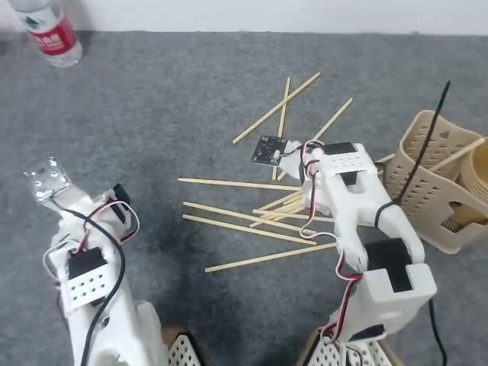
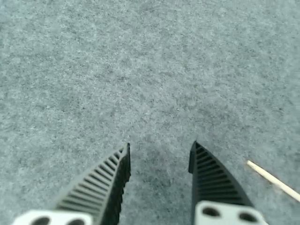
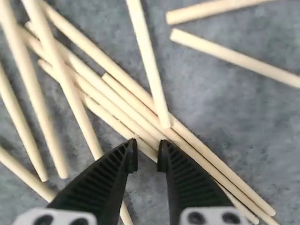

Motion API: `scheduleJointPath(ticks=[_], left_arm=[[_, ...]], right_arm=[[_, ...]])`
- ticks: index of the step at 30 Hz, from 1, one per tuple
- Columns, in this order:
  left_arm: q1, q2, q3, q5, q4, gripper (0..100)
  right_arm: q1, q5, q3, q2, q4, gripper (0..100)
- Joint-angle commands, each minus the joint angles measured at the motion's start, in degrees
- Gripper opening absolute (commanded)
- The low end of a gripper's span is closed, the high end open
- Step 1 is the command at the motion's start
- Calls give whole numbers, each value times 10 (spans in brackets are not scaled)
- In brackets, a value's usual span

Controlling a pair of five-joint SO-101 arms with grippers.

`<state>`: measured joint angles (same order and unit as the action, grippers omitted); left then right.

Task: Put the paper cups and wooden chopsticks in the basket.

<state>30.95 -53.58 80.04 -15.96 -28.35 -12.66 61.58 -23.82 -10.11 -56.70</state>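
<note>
Across the grey carpet (image 1: 152, 114), chopsticks (image 1: 252, 221) are lying scattered. Most are crossing in a loose pile under the right arm, whose body is hiding part of that pile in the high view. Just above the pile the right gripper (image 3: 146, 152) is being held with its jaws nearly together, only a narrow slit between the tips. Chopsticks are running beneath the slit, and nothing is being seen clamped in it. The left gripper (image 2: 159, 154) is being held wide apart over bare carpet, gripping nothing, with one chopstick end being cut off by the frame beside it. At the right edge the basket (image 1: 415, 179) is being cropped by the frame. One chopstick is leaning out of it, and a rounded tan shape inside, possibly cups, is being shown too partially to be told. A bottle (image 1: 49, 34) is sitting far off at the back left corner, its top being cropped.
</note>
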Motion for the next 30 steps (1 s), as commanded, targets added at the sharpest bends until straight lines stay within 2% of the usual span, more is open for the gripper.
scheduleJointPath(ticks=[1,3,7,13,16,19,21,26,30], left_arm=[[0,-5,-5,-5,14,195],[0,-5,-5,-5,14,195],[0,-5,-5,-5,15,195],[0,-5,-5,-5,15,195],[0,-5,-5,-5,15,195],[0,-5,-5,-5,15,195],[0,-5,-5,-5,15,195],[0,-5,-5,-5,15,195],[-8,-5,-5,-4,15,195]], right_arm=[[-7,14,-15,-3,-6,204],[-7,21,-15,-3,-11,225],[7,84,-12,-3,-29,205],[59,148,-2,-13,-16,200],[63,154,18,-42,-5,200],[60,155,70,-77,-48,197],[60,156,102,-102,-75,166],[58,156,142,-127,-115,6],[44,156,142,-126,-114,6]])
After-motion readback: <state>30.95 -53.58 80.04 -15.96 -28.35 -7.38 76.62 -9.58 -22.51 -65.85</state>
